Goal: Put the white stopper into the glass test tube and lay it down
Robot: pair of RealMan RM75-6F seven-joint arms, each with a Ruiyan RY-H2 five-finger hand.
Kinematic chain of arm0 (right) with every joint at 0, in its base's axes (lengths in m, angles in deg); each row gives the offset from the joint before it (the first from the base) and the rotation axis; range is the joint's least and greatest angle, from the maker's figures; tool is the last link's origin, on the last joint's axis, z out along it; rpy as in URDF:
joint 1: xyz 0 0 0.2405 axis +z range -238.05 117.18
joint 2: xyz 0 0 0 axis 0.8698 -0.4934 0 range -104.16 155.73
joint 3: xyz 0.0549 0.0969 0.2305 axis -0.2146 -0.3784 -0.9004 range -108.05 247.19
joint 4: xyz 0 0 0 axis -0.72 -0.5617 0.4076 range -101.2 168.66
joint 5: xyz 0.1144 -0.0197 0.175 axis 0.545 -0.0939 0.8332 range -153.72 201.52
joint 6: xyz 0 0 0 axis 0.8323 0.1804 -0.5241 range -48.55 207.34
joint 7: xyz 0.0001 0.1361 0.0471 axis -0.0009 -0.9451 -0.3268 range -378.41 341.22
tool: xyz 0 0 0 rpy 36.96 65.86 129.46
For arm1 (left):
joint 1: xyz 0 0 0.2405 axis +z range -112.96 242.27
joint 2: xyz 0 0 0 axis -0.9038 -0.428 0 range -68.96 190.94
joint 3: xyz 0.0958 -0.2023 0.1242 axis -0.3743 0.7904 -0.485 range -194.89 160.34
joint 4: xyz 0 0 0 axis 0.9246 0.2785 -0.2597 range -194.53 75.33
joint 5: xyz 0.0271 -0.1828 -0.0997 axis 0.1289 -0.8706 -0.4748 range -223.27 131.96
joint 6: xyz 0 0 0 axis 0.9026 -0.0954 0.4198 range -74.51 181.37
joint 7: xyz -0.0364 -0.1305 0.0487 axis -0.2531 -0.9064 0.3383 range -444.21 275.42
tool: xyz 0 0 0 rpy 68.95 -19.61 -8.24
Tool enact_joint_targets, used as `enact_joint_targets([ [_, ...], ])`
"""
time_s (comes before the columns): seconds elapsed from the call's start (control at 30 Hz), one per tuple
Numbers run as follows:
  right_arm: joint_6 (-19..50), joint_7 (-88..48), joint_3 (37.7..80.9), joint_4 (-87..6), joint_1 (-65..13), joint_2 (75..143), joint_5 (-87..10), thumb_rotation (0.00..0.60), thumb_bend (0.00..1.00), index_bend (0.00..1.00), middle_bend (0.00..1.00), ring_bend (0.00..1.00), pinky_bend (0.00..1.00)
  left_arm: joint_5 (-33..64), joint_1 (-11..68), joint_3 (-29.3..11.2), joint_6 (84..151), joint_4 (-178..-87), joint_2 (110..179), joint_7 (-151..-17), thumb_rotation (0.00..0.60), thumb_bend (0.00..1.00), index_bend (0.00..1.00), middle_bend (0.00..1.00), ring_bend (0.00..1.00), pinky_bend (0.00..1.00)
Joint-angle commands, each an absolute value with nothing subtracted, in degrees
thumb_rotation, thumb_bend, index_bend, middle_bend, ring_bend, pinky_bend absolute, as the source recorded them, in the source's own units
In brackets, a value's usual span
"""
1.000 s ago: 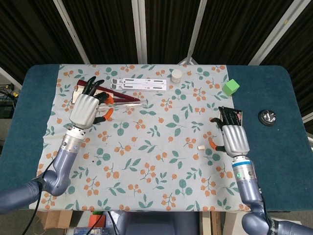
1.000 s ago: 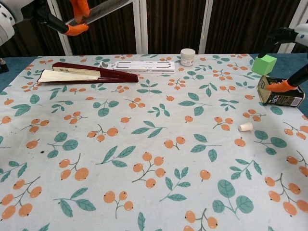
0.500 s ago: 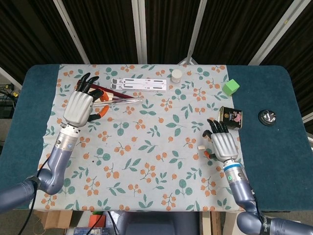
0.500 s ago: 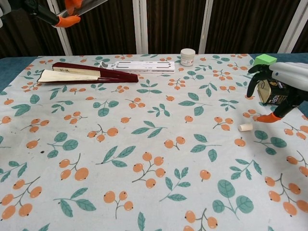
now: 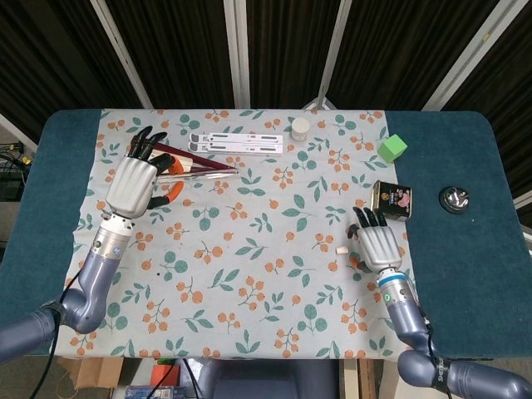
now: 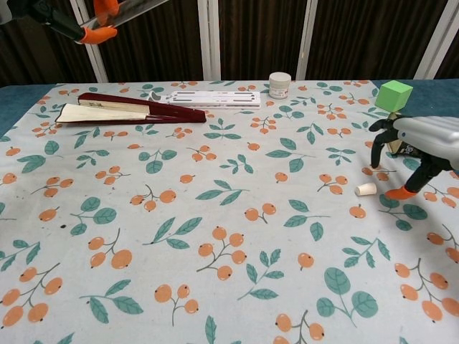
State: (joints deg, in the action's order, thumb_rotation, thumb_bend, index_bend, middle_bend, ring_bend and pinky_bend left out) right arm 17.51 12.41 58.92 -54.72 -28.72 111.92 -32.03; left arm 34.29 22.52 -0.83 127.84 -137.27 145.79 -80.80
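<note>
White stopper [image 6: 366, 189]: lying on its side on the cloth [image 6: 215, 215] — just left of the right hand's orange thumb tip, not touching.
Right hand [image 5: 380, 246]: low over the cloth, fingers spread and curved down, nothing in it — can [image 5: 392, 199] right behind.
Left hand [image 5: 133, 184]: raised at far left, holding the glass tube [image 5: 204, 174] between orange thumb and fingers.
Tube: tilted, above the fan [image 6: 129, 111].

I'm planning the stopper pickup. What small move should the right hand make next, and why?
Probably lower the right hand slightly and close its fingers on the white stopper: it lies loose on the cloth just beside them, while the left hand already holds the glass test tube raised.
</note>
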Motion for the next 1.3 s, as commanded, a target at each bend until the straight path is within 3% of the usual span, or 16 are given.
enact_joint_targets([
  [0.03,18.1,12.6,59.4,-53.2,-28.2,112.9,-31.8,0.6,0.24,0.46,0.11,0.0,0.0,34.3,22.5,-0.8,127.8,-137.2,145.8,-80.8,0.6,0.6,0.61,0.63,0.13,0.0],
  [1.3,19.3,10.5,59.5,-47.2,-25.9,117.0,-31.8,0.6,0.29,0.53,0.13,0.0,0.0,33.9,22.2,-0.7,127.1,-133.4,147.1,-82.5,0.6,0.6,0.62,0.64,0.13,0.0],
])
